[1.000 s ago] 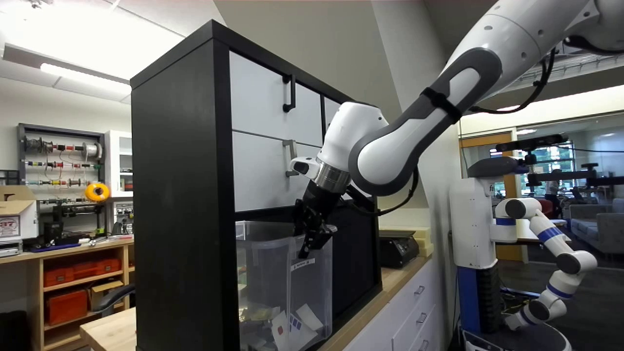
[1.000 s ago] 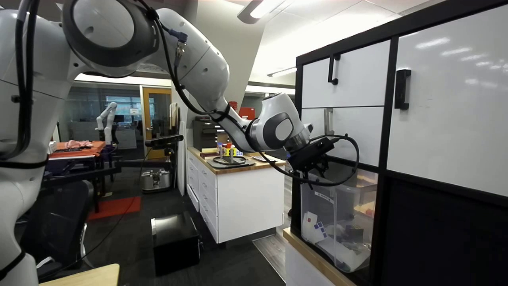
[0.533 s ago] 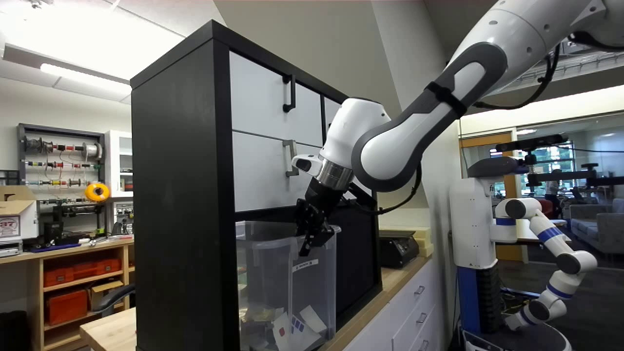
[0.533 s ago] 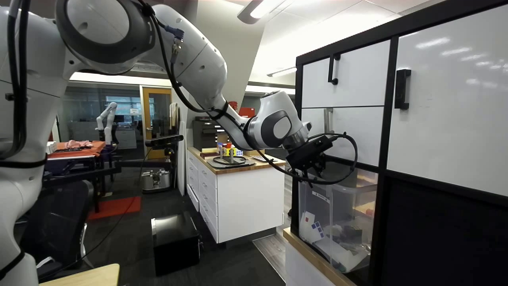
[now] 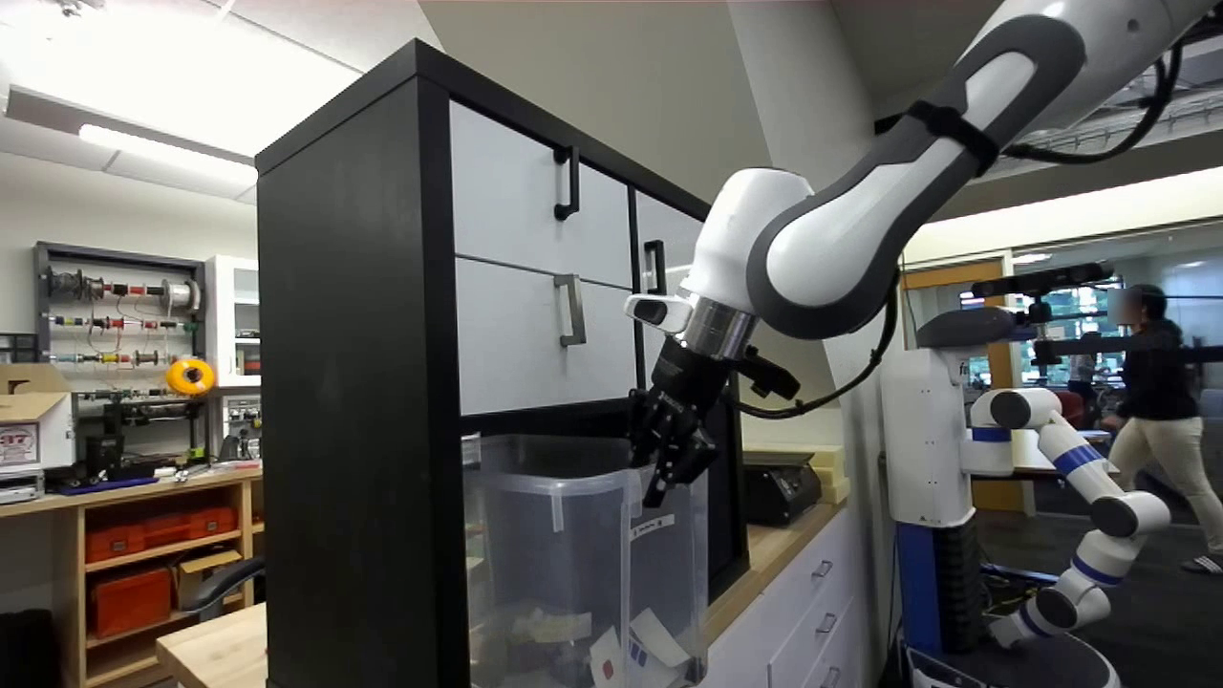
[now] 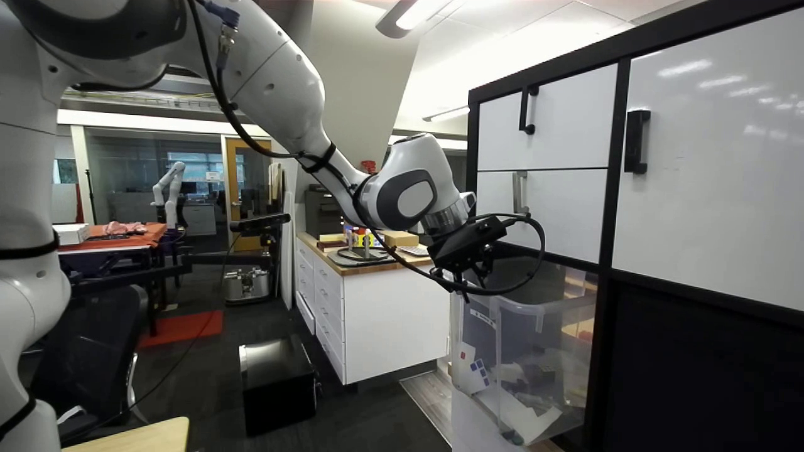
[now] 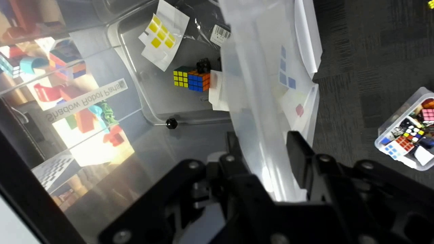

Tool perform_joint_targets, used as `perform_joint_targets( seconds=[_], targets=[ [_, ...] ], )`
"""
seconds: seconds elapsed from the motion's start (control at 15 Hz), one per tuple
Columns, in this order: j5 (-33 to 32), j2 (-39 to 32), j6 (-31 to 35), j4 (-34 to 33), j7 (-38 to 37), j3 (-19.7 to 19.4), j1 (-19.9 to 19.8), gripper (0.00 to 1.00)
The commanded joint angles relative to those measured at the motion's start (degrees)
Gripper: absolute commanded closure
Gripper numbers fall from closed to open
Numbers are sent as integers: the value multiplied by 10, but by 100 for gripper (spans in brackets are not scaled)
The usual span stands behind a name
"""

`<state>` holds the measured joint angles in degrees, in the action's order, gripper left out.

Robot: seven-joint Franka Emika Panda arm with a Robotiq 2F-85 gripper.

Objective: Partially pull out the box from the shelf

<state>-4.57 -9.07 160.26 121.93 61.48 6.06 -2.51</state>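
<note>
At the shelf, a box held by its rim

Low centre in an exterior view, it stands partly out. The pincer seems closed to the rim's thickness, one jaw inside, probably because this edge pulls well. The box's front points to frame right; the long axis seems to run into the shelf.

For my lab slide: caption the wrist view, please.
Claw astride the rim of a clear bin, with a blue-and-orange puzzle cube lying inside.
</note>
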Motion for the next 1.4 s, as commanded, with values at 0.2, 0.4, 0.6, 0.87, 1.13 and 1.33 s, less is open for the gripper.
perform_joint_targets(
  seconds=[0.2,0.4,0.6,0.87,1.13,1.33],
  targets=[
    [94,131,-52,132,80,1,-7,86],
    [93,159,-66,157,78,-27,16,86],
    [89,174,-70,167,68,-38,26,30],
    [87,188,-83,166,57,-48,37,4],
    [53,197,-149,143,-24,-41,36,0],
    [34,197,-253,99,-113,-34,38,0]
  ],
)
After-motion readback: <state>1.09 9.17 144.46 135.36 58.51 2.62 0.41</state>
